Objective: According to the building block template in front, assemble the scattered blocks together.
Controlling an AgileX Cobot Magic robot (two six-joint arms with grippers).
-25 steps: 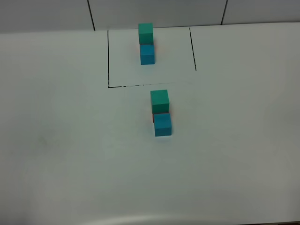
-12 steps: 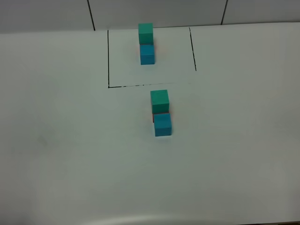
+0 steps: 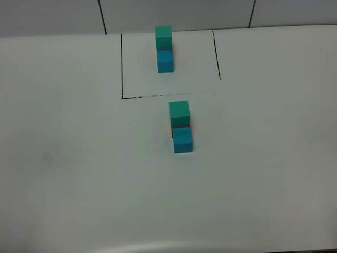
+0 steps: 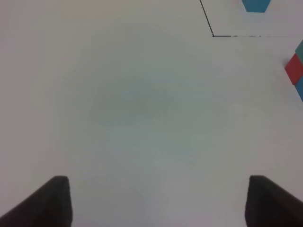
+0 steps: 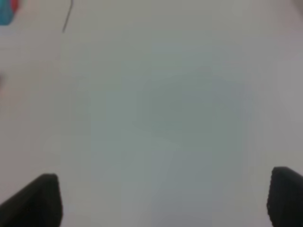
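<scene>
The building block template (image 3: 164, 50) stands at the back inside thin black lines (image 3: 121, 63), teal cube over blue. Just in front of that border the scattered blocks sit pressed together: a teal cube (image 3: 179, 112) behind, a blue cube (image 3: 182, 140) in front, and a sliver of the red cube (image 3: 172, 129) between them. Neither arm shows in the exterior high view. My left gripper (image 4: 161, 203) is open over bare table, with the red cube (image 4: 294, 68) at the frame's edge. My right gripper (image 5: 161, 201) is open too, holding nothing; the template's blue cube (image 5: 5, 15) shows in a corner.
The white table (image 3: 79, 168) ends at a front edge near the bottom of the exterior high view. A tiled wall (image 3: 174, 13) rises behind it. The black corner mark (image 4: 213, 35) shows in the left wrist view, and a black line (image 5: 67, 19) in the right wrist view.
</scene>
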